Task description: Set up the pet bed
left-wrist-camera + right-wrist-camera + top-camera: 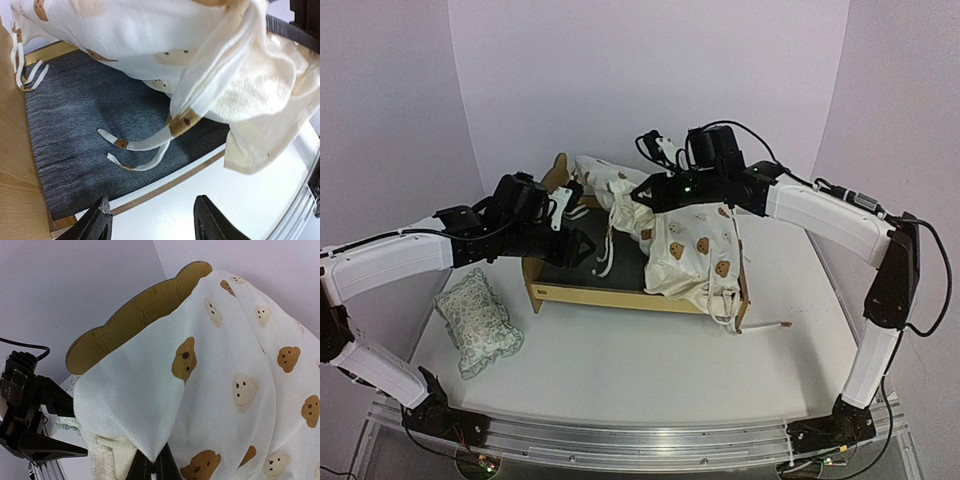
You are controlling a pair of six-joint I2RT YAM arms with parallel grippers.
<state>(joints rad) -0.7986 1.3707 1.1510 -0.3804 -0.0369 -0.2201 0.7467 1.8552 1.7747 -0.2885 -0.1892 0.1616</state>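
Note:
The pet bed (620, 297) is a light plywood frame with a dark grey fabric base (75, 120) and stands mid-table. Its bear-ear headboard (130, 320) is at the back left. The cream bear-print cover (690, 250) is bunched over the right half of the bed and lifted at its upper left. My right gripper (642, 195) is shut on a fold of that cover (225, 365), fingertips together (152, 467). My left gripper (588, 248) is open and empty, held well above the bed, with the cover's loose ties (145, 145) on the grey base ahead of it.
The small floral ruffled pillow (475, 320) lies on the white table at the left, apart from the bed. One cover tie (770, 326) trails on the table right of the bed. Purple walls close off the back and sides.

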